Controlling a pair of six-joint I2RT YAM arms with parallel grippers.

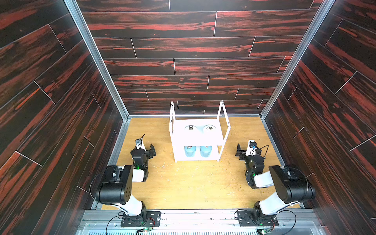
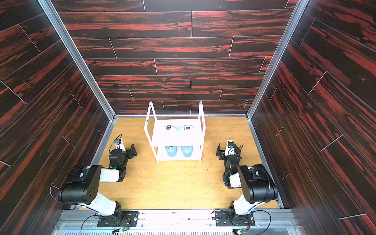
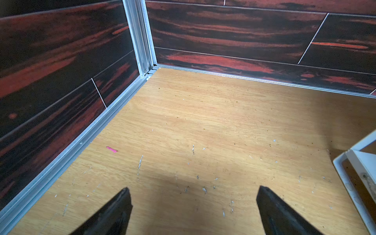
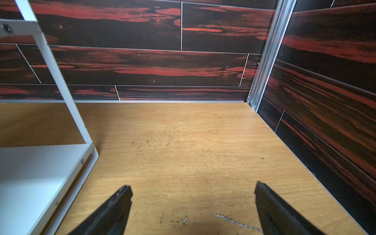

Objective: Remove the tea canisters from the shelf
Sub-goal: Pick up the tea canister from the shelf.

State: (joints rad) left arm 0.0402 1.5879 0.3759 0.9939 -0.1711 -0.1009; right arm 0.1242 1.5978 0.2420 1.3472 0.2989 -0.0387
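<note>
Both our grippers stand wide open and empty: the left gripper (image 3: 192, 191) waits off the shelf's (image 1: 197, 138) left side and the right gripper (image 4: 193, 187) off its right side, each clear of the posts and touching nothing. All four canisters sit on the shelf, so we judge nothing removed yet. Two white canisters (image 1: 190, 128) stand side by side on its upper board, toward the back, and two blue canisters (image 1: 190, 151) stand side by side on its lower board. We judge them light, stiff and smooth, so they could slip if pinched on the dome. We would close on the round body below the dome rather than trust the small ring pull (image 1: 209, 128). The white pair is open from above; the blue pair needs a low reach through the shelf's front.
</note>
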